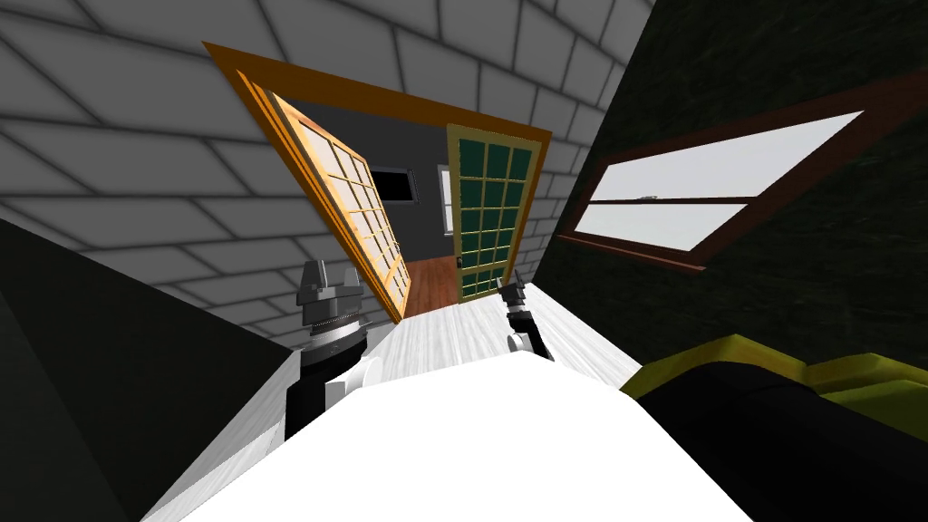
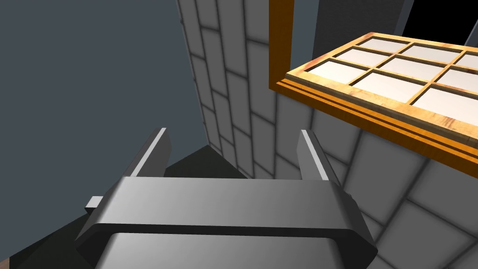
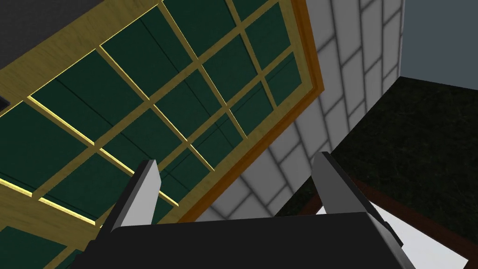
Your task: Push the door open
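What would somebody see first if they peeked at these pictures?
An orange-framed doorway ahead: its pale-paned door swung wide on the left, its dark green door on the right. My right end effector sits open near the green one, and a bright window shows on the dark wall to the right.

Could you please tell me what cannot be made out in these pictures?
Contact between right hand and green-paned door leaf: head view too small; right wrist view gives no depth.
The light-paned door leaf: cut off by the left wrist view's edge.
Room beyond the doorway: partly hidden by both leaves in the head view.
The yellow-green furniture: cut off by the head view's edge.
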